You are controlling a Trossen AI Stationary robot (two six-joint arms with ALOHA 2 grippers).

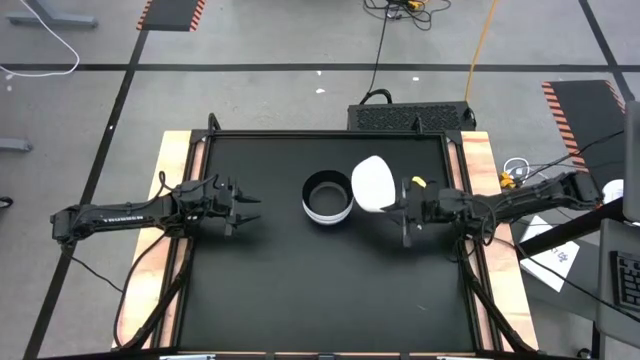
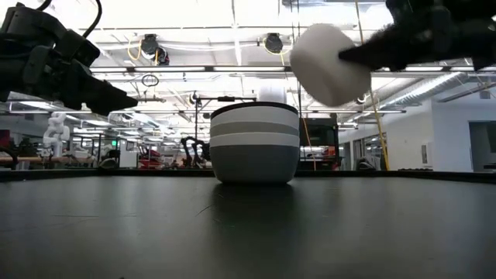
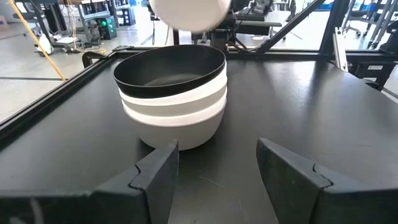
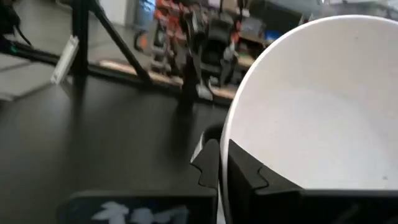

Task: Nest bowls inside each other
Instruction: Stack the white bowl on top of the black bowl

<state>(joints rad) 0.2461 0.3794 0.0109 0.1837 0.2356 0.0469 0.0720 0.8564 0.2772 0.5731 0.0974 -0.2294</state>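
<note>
Bowls: most are sitting nested in one stack near the middle of the tabletop. In the low view I am counting layers by their rims: a light grey bowl at the bottom, a white band, another grey band, a white band, and the black bowl on top with its inside empty. Exact count of layers is hard to be sure of; five is my reading.

Left side: my left hand is hovering above the tabletop, well apart from the stack and pointing toward it. Its fingers are spread wide and holding nothing; the left wrist view is showing the stack framed in the gap between them. This arm is waiting.

Centre: the stack is standing upright and even, no bowl tilted out of line as far as I can tell.

Right side: my right hand is gripping the last white bowl by its rim, one finger inside the wall, as the right wrist view shows. The bowl is held in the air, tilted, just beside the stack and higher than its top rim.

Progress, as I judge it: nearly finished. No loose bowls are lying elsewhere on the tabletop. Left to do: bringing this white bowl over the black one, levelling it, lowering it in, and letting go.
</note>
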